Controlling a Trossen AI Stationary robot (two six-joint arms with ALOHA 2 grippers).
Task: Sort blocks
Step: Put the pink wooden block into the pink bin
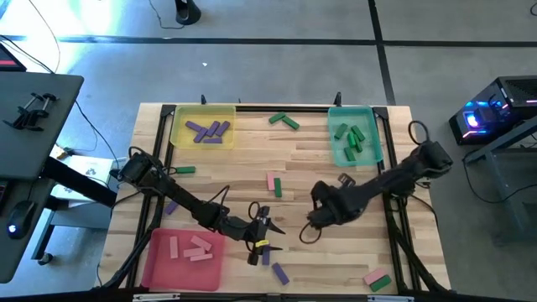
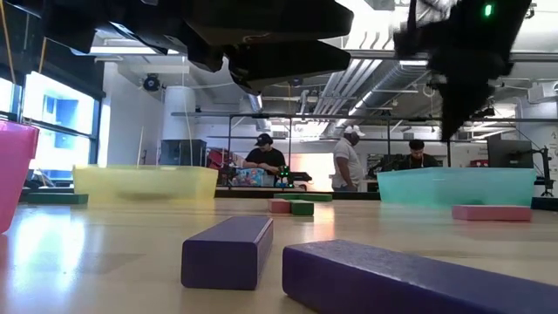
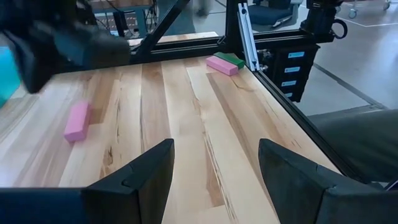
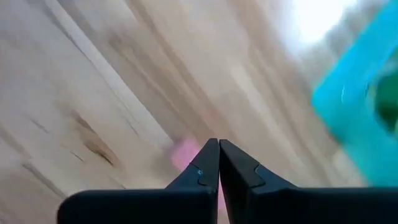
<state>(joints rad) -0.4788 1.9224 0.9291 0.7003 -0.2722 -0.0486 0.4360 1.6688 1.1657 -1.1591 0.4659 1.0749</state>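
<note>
The blocks are small bars. Purple ones lie in the yellow tray [image 1: 202, 127], green ones in the teal tray [image 1: 353, 136], pink ones in the red tray [image 1: 183, 256]. Loose blocks lie flat on the wood: two purple [image 2: 228, 251] near the front edge, a pink and green pair [image 1: 274, 184] mid-table, and another pink and green pair [image 3: 224, 62] at the near right corner. My left gripper [image 3: 214, 165] stands open well above the table near the purple blocks, with nothing between its fingers. My right gripper [image 4: 219, 146] is shut and empty, pointing steeply down above mid-table; a pink block [image 4: 185, 155] lies below it.
Green blocks [image 1: 284, 121] lie at the far edge between the trays, and one more green [image 1: 185, 170] at the left. A black frame rail [image 3: 249, 43] runs along the table's right edge. People stand in the room beyond the far edge.
</note>
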